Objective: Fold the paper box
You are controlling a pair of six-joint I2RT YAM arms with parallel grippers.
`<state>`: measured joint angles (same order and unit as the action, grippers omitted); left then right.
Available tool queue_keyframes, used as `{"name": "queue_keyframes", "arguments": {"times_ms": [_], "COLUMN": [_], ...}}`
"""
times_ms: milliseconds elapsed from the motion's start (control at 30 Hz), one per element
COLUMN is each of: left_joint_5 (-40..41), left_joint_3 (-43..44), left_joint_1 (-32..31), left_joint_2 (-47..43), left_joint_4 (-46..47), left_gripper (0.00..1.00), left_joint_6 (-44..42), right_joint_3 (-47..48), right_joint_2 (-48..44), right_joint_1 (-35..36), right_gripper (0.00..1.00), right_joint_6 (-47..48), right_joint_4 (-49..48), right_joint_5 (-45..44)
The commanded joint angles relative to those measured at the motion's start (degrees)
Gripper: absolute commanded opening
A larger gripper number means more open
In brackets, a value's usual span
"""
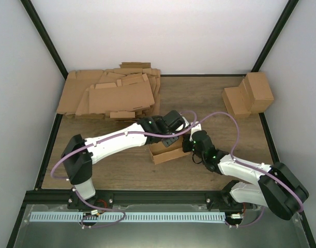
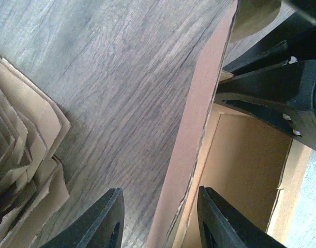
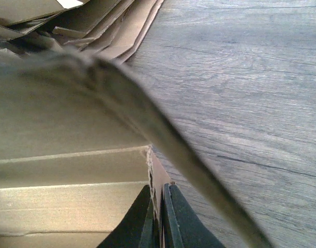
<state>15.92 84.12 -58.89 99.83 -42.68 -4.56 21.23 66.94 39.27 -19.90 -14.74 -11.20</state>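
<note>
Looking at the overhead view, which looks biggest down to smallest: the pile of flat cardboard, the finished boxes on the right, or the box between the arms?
Largest to smallest:
1. pile of flat cardboard
2. finished boxes, counted together
3. paper box, though it is partly hidden from above

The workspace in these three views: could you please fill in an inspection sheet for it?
Surface: wood-grain table; no spills seen.
Job's things: paper box, part-folded, walls raised, open at the top, mid-table between the two arms.
Clutter: heap of flat cardboard sheets at back left; cardboard cuboids at back right.
Hands: left hand open, astride one box wall; right hand shut on a wall of the paper box.
Cables: purple cables run along both arms, one looping over the table behind the box; no snag seen.
Surroundings: white walls and black frame posts; a pale ribbed rail along the front edge.
</note>
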Motion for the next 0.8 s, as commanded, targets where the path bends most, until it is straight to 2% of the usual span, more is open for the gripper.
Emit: {"name": "queue_keyframes", "arguments": {"times_ms": [0, 333, 567, 700, 767], "left_joint_5": [0.4, -0.4, -1.1, -1.6, -1.7], "left_joint_3": [0.0, -0.8, -0.7, -0.4, -0.7], "left_joint_1": [0.2, 0.1, 0.1, 0.0, -0.1], "left_joint_2": [1.3, 1.9, 2.9, 3.3, 3.3], "left_joint_4": [-0.2, 0.5, -0.1, -1.0, -1.1], "left_gripper": [0.41, 0.4, 0.24, 0.05, 0.04], "left_joint_6": [-1.2, -1.9, -2.1, -2.3, -2.6], "right_joint_3": [-0.6, -1.0, -1.0, -1.0, -1.1], "right_joint_2": [-1.2, -1.6, -1.5, -1.6, -1.8], "right_joint_1": [0.6, 0.6, 0.6, 0.6, 0.6], "right_gripper": [0.06, 0.07, 0.11, 0.14, 0.14], "right_joint_6": [1.0, 1.2, 1.3, 1.2, 1.1], "right_joint_4": [-1.3, -1.8, -1.9, -1.8, -1.7], "right_joint_5": [0.4, 0.9, 1.0, 0.8, 0.8]}}
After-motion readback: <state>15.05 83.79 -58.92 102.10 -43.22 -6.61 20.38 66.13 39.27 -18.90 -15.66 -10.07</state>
